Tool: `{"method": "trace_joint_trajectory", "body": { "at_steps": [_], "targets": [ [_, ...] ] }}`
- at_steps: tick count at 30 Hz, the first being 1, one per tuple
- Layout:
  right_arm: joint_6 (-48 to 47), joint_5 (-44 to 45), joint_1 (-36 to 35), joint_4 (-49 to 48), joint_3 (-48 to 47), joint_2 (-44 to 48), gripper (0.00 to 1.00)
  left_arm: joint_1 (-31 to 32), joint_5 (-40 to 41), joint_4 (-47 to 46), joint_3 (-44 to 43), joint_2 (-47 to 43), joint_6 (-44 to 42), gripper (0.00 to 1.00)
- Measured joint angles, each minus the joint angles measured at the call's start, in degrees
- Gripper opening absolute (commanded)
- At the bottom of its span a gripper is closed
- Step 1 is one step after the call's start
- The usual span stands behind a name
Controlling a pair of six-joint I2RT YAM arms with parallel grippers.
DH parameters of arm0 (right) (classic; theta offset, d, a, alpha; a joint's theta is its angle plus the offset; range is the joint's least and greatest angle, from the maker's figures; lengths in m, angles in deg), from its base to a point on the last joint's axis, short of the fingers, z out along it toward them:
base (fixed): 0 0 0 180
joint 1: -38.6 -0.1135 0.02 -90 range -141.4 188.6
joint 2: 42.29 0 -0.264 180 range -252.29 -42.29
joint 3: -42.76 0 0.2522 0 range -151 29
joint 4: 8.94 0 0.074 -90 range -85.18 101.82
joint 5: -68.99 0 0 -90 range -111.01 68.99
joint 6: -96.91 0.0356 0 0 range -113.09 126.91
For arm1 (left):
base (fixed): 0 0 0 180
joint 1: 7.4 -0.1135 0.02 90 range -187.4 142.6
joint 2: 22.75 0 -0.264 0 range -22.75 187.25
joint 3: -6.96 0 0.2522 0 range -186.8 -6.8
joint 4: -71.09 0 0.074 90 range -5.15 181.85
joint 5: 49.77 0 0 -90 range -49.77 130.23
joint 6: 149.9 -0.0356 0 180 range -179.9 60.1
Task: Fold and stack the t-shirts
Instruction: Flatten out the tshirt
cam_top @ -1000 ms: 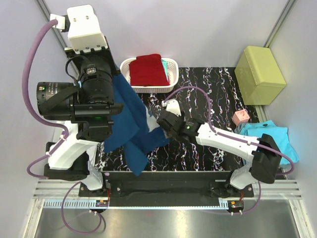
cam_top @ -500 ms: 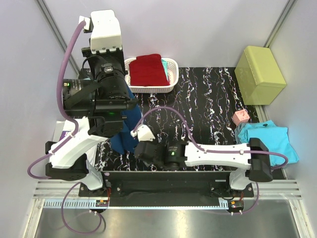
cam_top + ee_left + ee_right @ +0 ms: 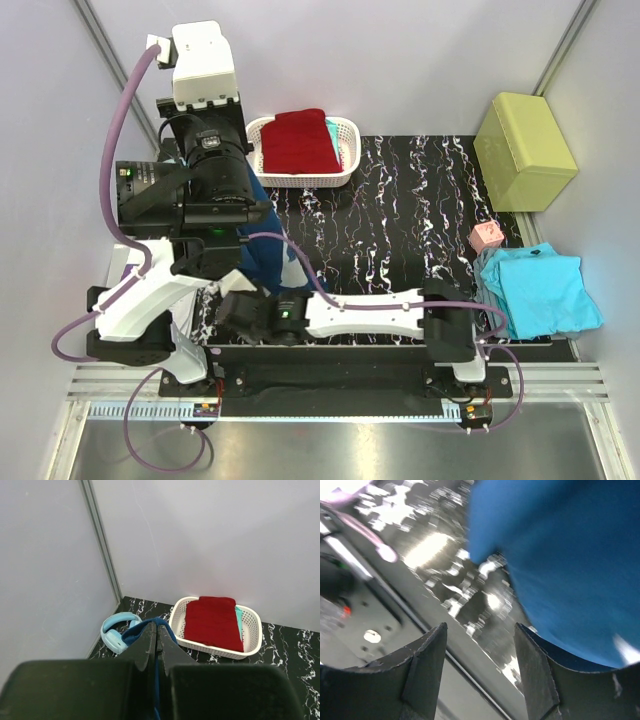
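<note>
Your left pincer (image 3: 156,630): pinched shut on the navy t-shirt (image 3: 134,634), hanging left of the basket (image 3: 252,620) | your right pincer (image 3: 479,630): wide, gripping nothing, at that shirt's lower edge.

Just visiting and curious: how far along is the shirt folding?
Done: a turquoise shirt lies folded on the stack at the right. In hand: the shut left gripper holds up the navy shirt; the open right gripper sits by its lower edge. Left: folding it, and the shirts in the white basket.
</note>
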Motion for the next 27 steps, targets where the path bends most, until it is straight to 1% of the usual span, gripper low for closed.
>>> {"method": "trace_joint_trajectory", "body": {
  "at_steps": [7, 16, 22, 27],
  "targets": [
    [-3.4, -2.2, -1.0, -1.6, -12.3, -11.1, 0.63, 1.6, 0.0, -0.2, 0.3, 0.2, 0.3, 0.0],
    [-5.6, -0.3, -0.9, -1.2, -23.8, -20.9, 0.63, 3.4, 0.0, -1.3, 0.7, 0.5, -0.5, 0.0],
    [-5.4, 3.5, 0.0, 1.3, -26.0, -22.4, 0.63, 3.5, 0.0, -2.2, 1.2, 0.6, -1.4, 0.0],
    [-4.4, 6.5, 2.0, 2.0, -23.6, -21.4, 0.63, 3.5, 0.0, -3.5, 2.3, 0.5, -2.4, 0.0]
  ]
}}
